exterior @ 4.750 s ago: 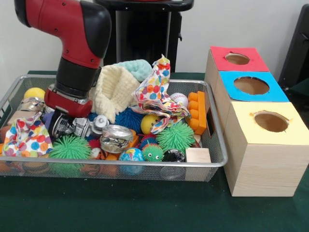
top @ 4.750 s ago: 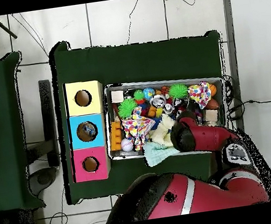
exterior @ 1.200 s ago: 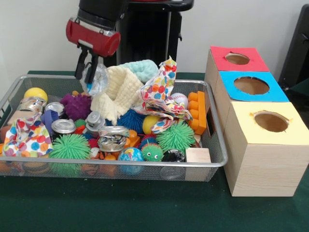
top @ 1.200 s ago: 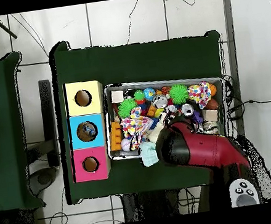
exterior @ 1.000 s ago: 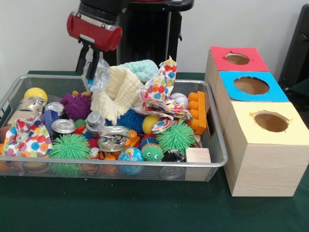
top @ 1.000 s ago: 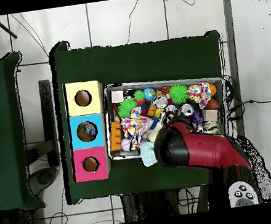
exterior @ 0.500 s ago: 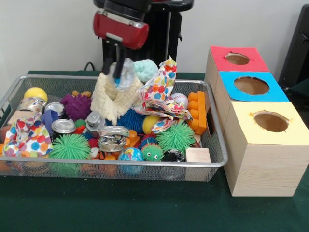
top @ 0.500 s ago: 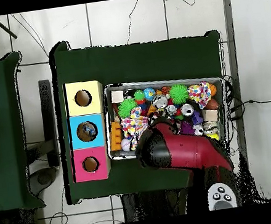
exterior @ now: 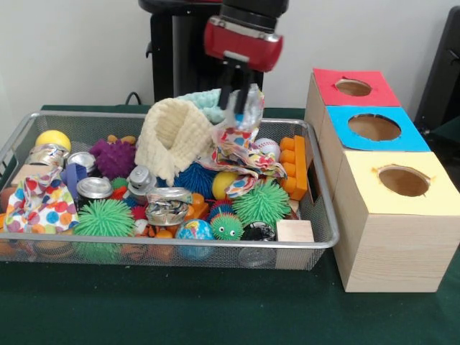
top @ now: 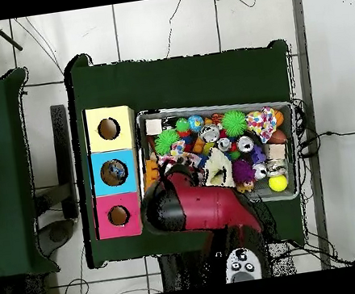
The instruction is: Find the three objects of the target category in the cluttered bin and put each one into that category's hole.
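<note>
My gripper (exterior: 239, 108) hangs above the back right part of the wire mesh bin (exterior: 180, 243), over a dotted cloth (exterior: 241, 147). It is shut on a small see-through wrinkly plastic bottle piece (exterior: 251, 102), held clear of the clutter. The round hole (exterior: 374, 127) in the blue-topped box lies to the right of the gripper, past the bin's right rim. In the overhead view the red arm (top: 193, 208) hides the gripper and the piece; the blue box's hole (top: 113, 172) shows something glinting inside. I cannot make out any other see-through pieces in the clutter.
The bin holds silver cans (exterior: 167, 208), green spiky balls (exterior: 262, 203), a cream knitted cloth (exterior: 172, 133), an orange block (exterior: 293, 167) and a wooden cube (exterior: 295, 231). The red-topped box (exterior: 353, 87) stands behind the blue one and the yellow-topped box (exterior: 404, 180) in front.
The gripper rose from low in the bin's left part with the see-through piece. In the last half second it carried the piece to the right, towards the boxes.
</note>
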Controlling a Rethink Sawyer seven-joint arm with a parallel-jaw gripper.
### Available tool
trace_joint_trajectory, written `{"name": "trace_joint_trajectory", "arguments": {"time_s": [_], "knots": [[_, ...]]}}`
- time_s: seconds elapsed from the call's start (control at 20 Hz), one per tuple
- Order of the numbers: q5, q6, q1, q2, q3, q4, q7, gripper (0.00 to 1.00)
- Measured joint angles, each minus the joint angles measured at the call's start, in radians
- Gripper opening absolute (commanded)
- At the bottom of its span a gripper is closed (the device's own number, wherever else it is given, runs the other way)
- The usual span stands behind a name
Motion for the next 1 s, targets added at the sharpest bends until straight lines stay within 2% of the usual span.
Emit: {"name": "trace_joint_trajectory", "arguments": {"time_s": [0.5,0.8,1.0], "knots": [[0.117,0.078,0.187,0.015,-0.054,0.001,0.007,0.00],[0.179,0.078,0.258,0.045,-0.088,0.001,0.007,0.00],[0.206,0.082,0.279,0.052,-0.108,0.001,0.007,0.00]]}}
